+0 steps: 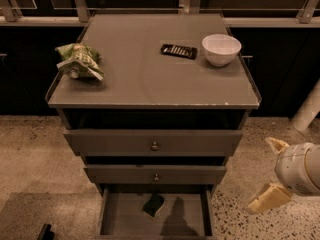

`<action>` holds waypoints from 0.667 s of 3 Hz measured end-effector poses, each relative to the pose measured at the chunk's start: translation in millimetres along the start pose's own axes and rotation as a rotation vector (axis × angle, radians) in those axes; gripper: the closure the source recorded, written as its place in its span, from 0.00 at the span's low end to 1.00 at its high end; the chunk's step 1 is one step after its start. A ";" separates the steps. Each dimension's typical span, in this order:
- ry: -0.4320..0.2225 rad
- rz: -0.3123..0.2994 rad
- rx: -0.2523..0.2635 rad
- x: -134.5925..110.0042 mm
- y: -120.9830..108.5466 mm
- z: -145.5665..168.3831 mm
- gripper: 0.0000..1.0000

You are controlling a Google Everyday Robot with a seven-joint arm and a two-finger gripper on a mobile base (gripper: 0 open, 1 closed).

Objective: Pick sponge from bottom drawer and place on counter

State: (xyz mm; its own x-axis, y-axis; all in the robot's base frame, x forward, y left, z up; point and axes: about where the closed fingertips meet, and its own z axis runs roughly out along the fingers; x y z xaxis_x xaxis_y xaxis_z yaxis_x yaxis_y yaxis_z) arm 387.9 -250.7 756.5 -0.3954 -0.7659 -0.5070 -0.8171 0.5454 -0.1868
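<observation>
The sponge [153,205], dark green with a pale edge, lies on the floor of the open bottom drawer [120,215], near its middle. The counter [145,76] is the flat grey-brown cabinet top above the three drawers. My gripper [260,175] hangs to the right of the cabinet, at about the height of the middle drawer and over the speckled floor. Its two pale fingers [267,199] are spread apart and hold nothing. It is well off to the right of the sponge and above it.
On the counter are a green-and-white snack bag [80,60] at the left, a black remote-like object [178,51] and a white bowl [221,49] at the back right. The two upper knobbed drawers [154,145] stand slightly pulled out. A dark wall runs behind.
</observation>
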 end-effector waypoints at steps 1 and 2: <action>-0.040 0.111 -0.021 24.4 26.8 18.3 0.00; -0.099 0.252 -0.081 60.6 77.2 71.2 0.00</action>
State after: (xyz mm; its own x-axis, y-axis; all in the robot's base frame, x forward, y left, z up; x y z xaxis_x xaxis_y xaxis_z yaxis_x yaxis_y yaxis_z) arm 330.8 -230.7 651.4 -0.5505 -0.5704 -0.6096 -0.7309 0.6822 0.0218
